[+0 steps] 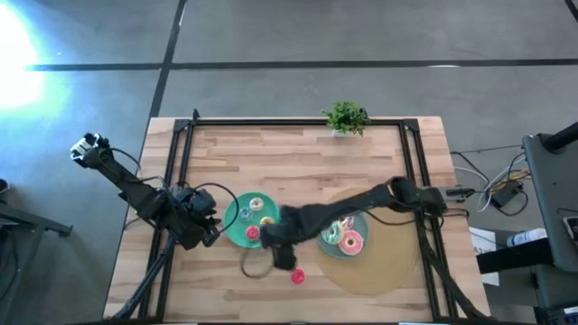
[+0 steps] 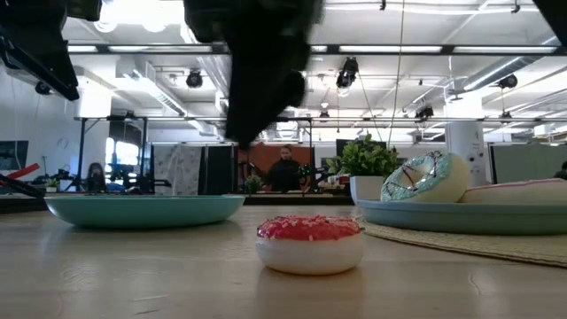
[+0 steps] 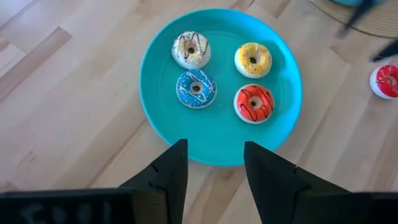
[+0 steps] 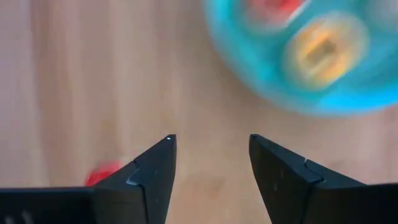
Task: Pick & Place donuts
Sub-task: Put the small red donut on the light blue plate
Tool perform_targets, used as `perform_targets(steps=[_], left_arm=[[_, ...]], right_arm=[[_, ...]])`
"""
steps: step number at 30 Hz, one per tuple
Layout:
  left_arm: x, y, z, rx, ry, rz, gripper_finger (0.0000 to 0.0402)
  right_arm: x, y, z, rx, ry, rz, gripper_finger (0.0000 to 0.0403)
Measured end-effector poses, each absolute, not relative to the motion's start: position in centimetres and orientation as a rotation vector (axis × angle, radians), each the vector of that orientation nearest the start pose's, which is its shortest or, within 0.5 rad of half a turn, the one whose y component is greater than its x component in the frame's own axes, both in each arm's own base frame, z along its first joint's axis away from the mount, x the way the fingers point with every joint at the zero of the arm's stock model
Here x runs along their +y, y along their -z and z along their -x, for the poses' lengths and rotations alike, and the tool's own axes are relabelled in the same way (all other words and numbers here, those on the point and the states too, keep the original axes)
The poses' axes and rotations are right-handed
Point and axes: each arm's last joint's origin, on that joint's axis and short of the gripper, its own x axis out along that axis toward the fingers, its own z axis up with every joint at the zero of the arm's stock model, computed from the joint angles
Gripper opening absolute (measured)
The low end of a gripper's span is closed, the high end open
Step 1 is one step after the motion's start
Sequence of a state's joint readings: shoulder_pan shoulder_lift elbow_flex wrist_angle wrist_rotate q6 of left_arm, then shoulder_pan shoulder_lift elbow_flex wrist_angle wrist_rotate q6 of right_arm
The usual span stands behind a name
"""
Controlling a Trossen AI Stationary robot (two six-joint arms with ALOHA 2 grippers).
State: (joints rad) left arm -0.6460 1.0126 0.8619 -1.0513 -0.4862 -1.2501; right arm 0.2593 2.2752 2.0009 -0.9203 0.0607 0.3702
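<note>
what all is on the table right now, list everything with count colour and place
donuts on left plate: four, white, yellow, blue, red-orange; inside the teal plate
left plate: one, teal; by the left tool
red donut: one, red-topped; alone on bare wood near the front edge
donuts on right plate: at least two, pink and teal-white; partly hidden by the arm
right plate: one, teal; on a round tan mat
plant: one, green; back edge
left tool: open, empty, over its plate's rim
right tool: open, empty, above wood near the red donut
</note>
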Motion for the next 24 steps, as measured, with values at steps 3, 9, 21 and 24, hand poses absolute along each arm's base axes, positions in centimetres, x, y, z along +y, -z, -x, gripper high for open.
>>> perform_targets(steps=[3,9,21,24], left_arm=[[-8.8,-26.3,-14.0,0.896,-0.475,0.485,0.0131],[-8.8,-26.3,-14.0,0.896,-0.470,0.468,0.0131],[-8.8,-26.3,-14.0,0.898,-0.463,0.455,0.0131],[-8.8,-26.3,-14.0,0.899,-0.463,0.455,0.0131]], right_arm=[[13.6,-18.9,-44.7,1.279,-0.055,-0.161,0.0187],[14.7,-17.4,-43.1,1.324,-0.108,-0.193,0.0176],[17.0,-15.7,-42.5,1.354,-0.217,-0.216,0.0183],[17.5,-15.7,-42.4,1.339,-0.224,-0.213,0.0181]])
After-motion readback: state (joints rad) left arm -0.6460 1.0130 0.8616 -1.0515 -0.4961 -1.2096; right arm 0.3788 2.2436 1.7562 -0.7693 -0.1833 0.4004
